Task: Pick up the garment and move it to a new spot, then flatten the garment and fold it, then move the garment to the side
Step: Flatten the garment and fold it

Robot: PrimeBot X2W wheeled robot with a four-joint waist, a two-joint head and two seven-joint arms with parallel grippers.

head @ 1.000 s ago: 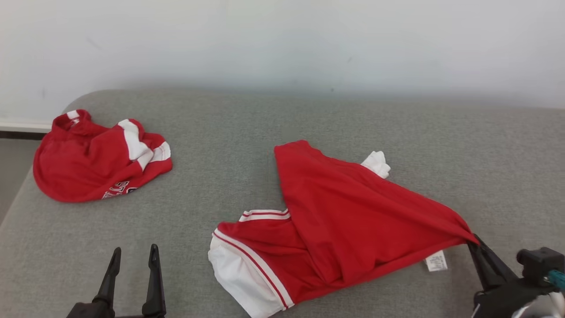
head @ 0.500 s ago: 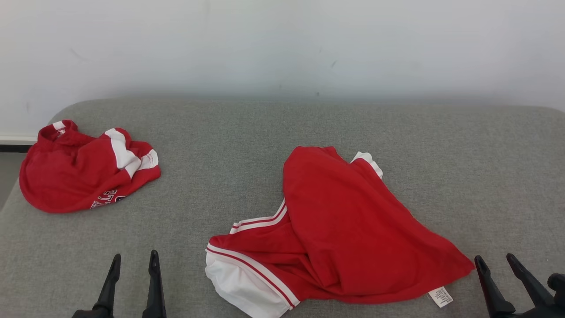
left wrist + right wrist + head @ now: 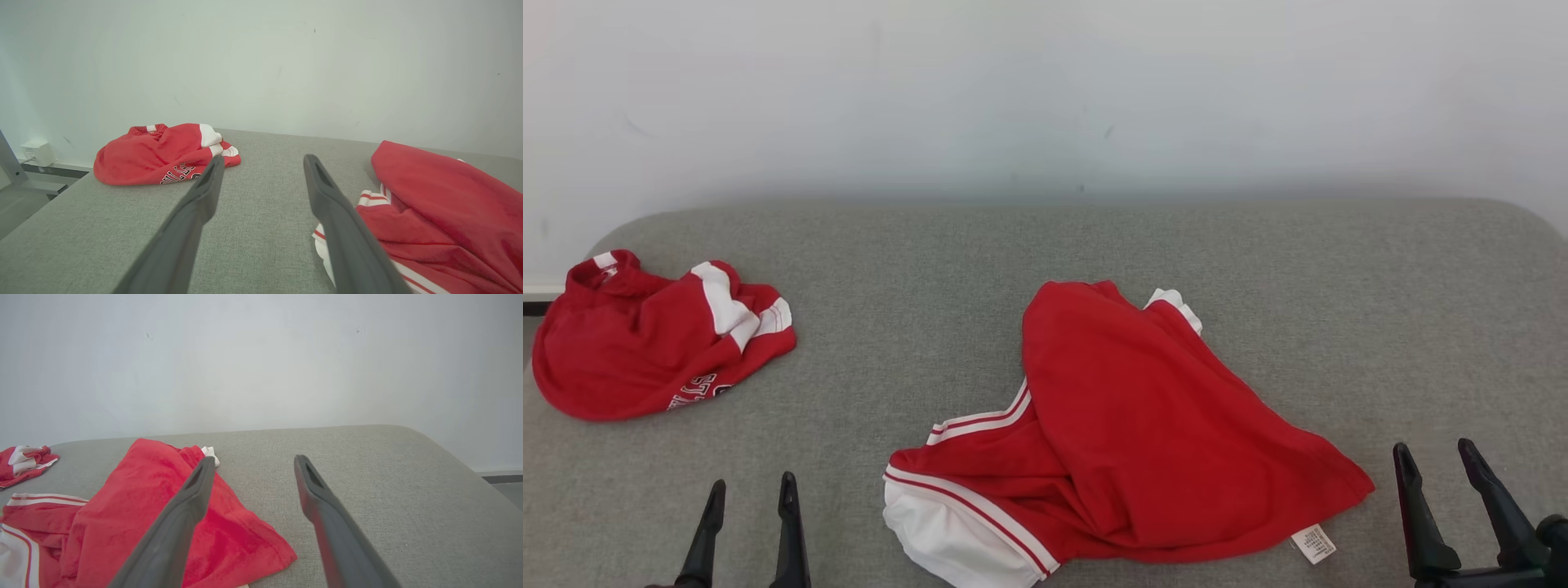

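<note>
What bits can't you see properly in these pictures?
The tag, head view: print too small to read.
The letters on the left heap: folds hide most in the head view; the left pincer covers some in the left wrist view.
The garment, head view: the bottom edge cuts its white corner.

A plain white wall (image 3: pixel 1045 90) with a few faint scuffs runs behind a grey fabric-covered cushion (image 3: pixel 1258 261) with rounded corners. The light is soft and even, leaving a dim shadow where wall and cushion meet. In the left wrist view a small white box (image 3: pixel 38 152) sits low on the wall, above a dark baseboard (image 3: pixel 53 168) and grey floor (image 3: pixel 12 206).
</note>
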